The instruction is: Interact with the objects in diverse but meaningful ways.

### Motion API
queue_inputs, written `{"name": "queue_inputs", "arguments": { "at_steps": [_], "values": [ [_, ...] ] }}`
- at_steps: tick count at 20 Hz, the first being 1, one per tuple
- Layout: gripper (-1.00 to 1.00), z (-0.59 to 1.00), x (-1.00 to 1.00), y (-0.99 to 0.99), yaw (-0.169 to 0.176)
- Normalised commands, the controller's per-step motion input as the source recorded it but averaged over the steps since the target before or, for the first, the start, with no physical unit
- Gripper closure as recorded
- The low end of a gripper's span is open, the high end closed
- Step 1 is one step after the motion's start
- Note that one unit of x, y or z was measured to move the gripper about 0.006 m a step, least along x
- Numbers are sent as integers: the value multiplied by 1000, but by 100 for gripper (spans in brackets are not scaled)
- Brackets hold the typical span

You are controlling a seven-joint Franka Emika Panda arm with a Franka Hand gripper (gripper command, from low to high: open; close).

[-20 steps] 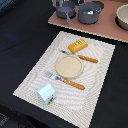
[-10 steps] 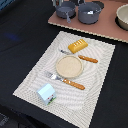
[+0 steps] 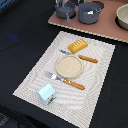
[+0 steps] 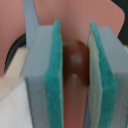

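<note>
In the wrist view my gripper (image 4: 76,70) has its two teal pads (image 4: 54,85) close on either side of a rounded red-brown sausage (image 4: 76,59), over a pink surface. The gripper's fingertips show at the top edge of the exterior view. There a golden scored bread loaf (image 3: 78,46) lies at the far side of a striped placemat (image 3: 35,75). A pale blue-white carton (image 3: 46,93) stands near its front corner. A grey long-handled saucepan (image 3: 65,11) stands on the pink board (image 3: 107,31). The white speckled piece is out of view.
A tan round plate (image 3: 69,66) sits mid-mat, with an orange-handled fork (image 3: 67,81) in front and an orange-handled knife (image 3: 82,57) behind. A larger grey pot (image 3: 89,12) and a pale bowl (image 3: 122,17) stand on the board. Black cloth surrounds the mat.
</note>
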Motion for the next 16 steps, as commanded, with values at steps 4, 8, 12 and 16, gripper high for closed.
{"name": "queue_inputs", "arguments": {
  "at_steps": [4,8,12,16],
  "values": [
    [100,0,102,421,-33],
    [100,-15,85,427,-25],
    [100,-103,6,382,-1],
    [100,-109,157,224,-6]
  ]
}}
